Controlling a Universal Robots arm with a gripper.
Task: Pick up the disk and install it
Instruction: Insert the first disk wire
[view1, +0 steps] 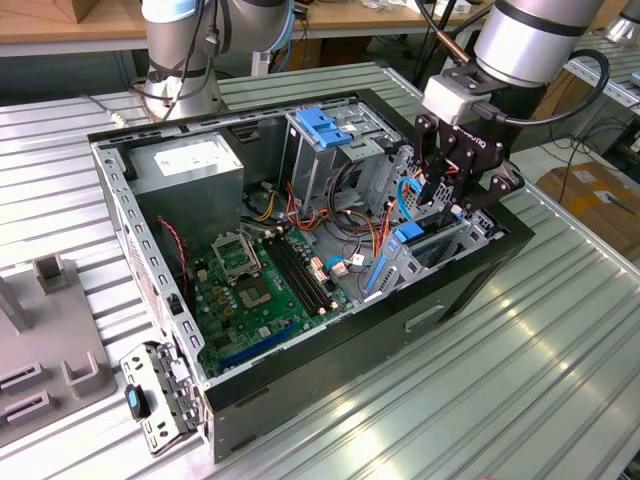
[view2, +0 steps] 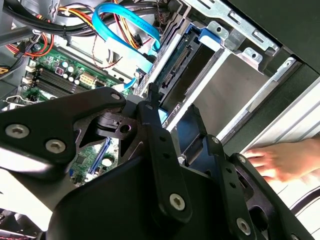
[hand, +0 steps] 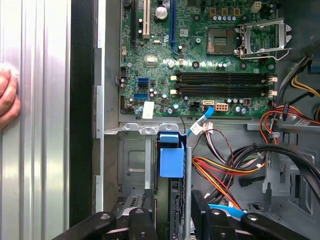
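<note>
The gripper (view1: 452, 200) stood over the front corner of the open computer case (view1: 300, 370), at the exterior view's right. Its fingers (hand: 149, 220) were part open over the disk (view1: 430, 245) and did not clamp it. The disk (hand: 172, 160) stood on edge, partly down in the drive bay (hand: 131, 165) beside the motherboard (view1: 255, 290). A person's hand (hand: 7, 97) rested on the ribbed metal table (view1: 500, 380) just outside the case wall.
</note>
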